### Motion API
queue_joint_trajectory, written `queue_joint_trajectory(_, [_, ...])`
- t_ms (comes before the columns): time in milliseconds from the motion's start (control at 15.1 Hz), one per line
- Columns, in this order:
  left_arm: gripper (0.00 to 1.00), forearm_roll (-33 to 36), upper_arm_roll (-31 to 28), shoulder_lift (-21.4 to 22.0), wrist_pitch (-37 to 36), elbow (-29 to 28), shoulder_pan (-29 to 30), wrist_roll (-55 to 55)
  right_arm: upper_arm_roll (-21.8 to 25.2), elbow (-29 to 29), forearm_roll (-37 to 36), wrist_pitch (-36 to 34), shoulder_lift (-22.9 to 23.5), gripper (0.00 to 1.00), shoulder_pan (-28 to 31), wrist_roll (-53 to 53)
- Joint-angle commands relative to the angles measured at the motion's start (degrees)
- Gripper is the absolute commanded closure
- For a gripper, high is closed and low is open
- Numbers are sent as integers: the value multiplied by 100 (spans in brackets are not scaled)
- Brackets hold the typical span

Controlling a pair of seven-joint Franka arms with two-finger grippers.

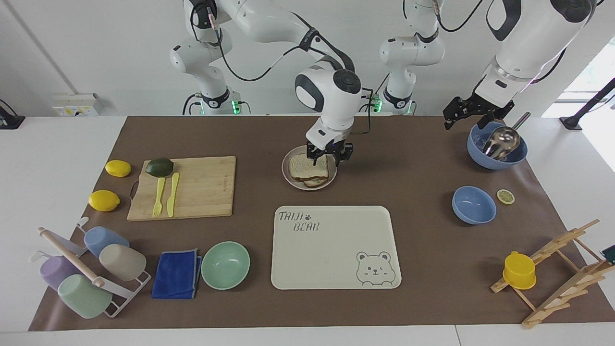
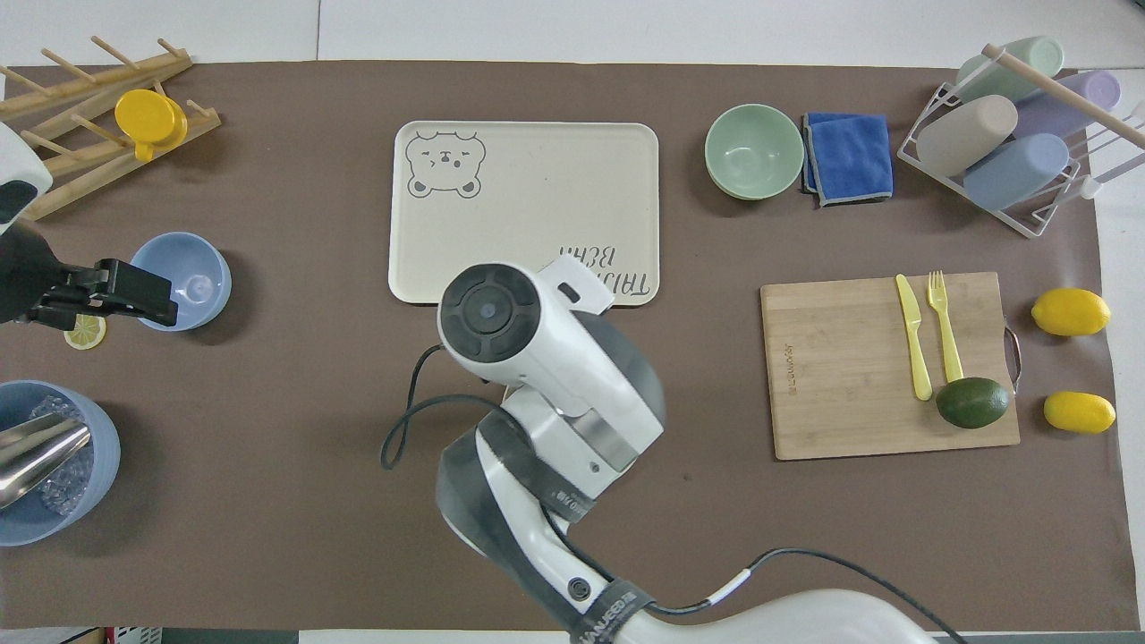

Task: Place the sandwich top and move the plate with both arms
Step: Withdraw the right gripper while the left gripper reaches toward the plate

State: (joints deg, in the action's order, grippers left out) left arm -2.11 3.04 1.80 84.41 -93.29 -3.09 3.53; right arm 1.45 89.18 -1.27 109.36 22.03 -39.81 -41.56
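Note:
The sandwich top, a pale slice with a brown crust, lies flat on another slice on the small round plate at the table's middle, near the robots. My right gripper hangs just over the edge of the slice that is nearer the robots. It is open, its fingers spread wide and holding nothing. In the overhead view the right arm's wrist covers the plate, the bread and the gripper. My left gripper waits open and empty in the air at the left arm's end of the table.
The cream bear tray lies farther from the robots than the plate. A blue bowl with a metal scoop and a smaller blue bowl sit below the left gripper. A cutting board and a green bowl lie toward the right arm's end.

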Motion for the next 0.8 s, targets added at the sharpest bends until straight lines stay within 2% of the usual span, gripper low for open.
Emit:
queue_joint_trajectory(0, [0, 45, 21, 416, 390, -732, -69, -28, -93, 108, 179, -369, -716, 0, 929, 744])
queue_joint_trajectory(199, [0, 36, 30, 944, 1303, -1926, -516, 130, -58, 12, 232, -1072, -1305, 0, 1501, 1369])
queue_joint_trajectory(464, [0, -25, 30, 901, 2235, -2789, -1412, 1094, -22, -76, 215, -2127, -1868, 0, 2300, 2351])
queue_joint_trajectory(597, [0, -367, 30, 875, 2797, -3237, -1799, 1701, -13, -112, 188, -2339, -1921, 0, 2679, 2669])
queue_joint_trajectory(730, [0, -430, 30, 656, 3360, -3581, -2185, 2186, -5, -103, 206, -2401, -1956, 0, 3056, 3090])
